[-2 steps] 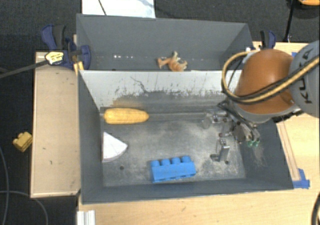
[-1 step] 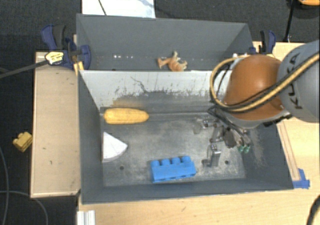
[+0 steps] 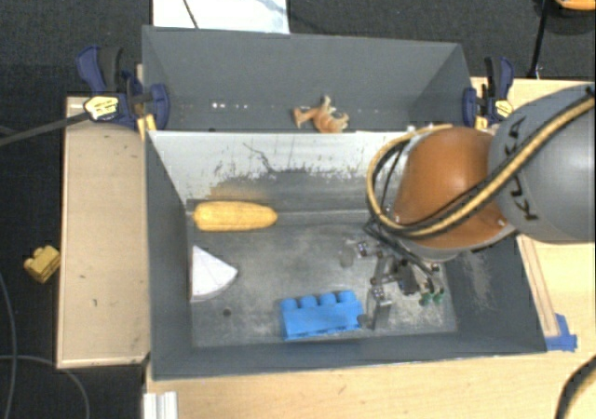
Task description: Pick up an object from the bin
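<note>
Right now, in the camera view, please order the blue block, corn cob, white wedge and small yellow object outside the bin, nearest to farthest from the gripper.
1. Blue block, at the front, just left of the gripper.
2. Corn cob, back left, and white wedge, left side: too close to call.
3. Small yellow object, far left, outside the bin.

Black sideways lettering, readable only in part as "KUKA", on the grey rounded robot arm link (image 3: 559, 189) above the right edge of the grey metal bin (image 3: 307, 73). Nothing else legible.
</note>
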